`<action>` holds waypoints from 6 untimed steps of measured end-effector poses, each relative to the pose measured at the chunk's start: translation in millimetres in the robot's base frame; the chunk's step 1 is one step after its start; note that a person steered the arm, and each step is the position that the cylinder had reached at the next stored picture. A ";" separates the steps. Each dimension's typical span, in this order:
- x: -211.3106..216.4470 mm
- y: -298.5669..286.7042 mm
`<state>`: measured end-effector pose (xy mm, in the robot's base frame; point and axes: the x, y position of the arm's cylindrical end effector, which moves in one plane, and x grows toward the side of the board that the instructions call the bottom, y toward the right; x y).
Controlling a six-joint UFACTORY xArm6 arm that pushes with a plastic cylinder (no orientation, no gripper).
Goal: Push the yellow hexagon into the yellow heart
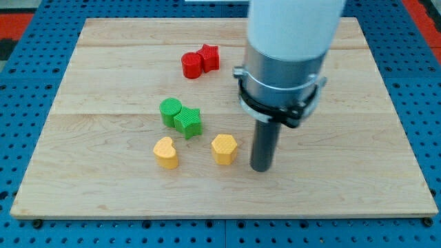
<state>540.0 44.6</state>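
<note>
My tip (261, 168) sat on the bench (103, 200) just right of the yellow hexagon (224, 148), not quite touching, the yellow heart (166, 152) lay further left, near the green blocks (180, 116), no claw on this rod.

My tip (261, 167) down on wooden board (103, 200), just right of yellow hexagon (224, 149), small gap between. Yellow heart (166, 152) further toward view's left, apart from hexagon. Green cylinder (170, 110) and green star (187, 122) touching, above them. Red cylinder (191, 65) and red star (209, 57) touching, near view's top.
</note>
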 end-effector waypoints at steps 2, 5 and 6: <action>-20.9 7.9; -23.5 -118.2; -31.0 -103.1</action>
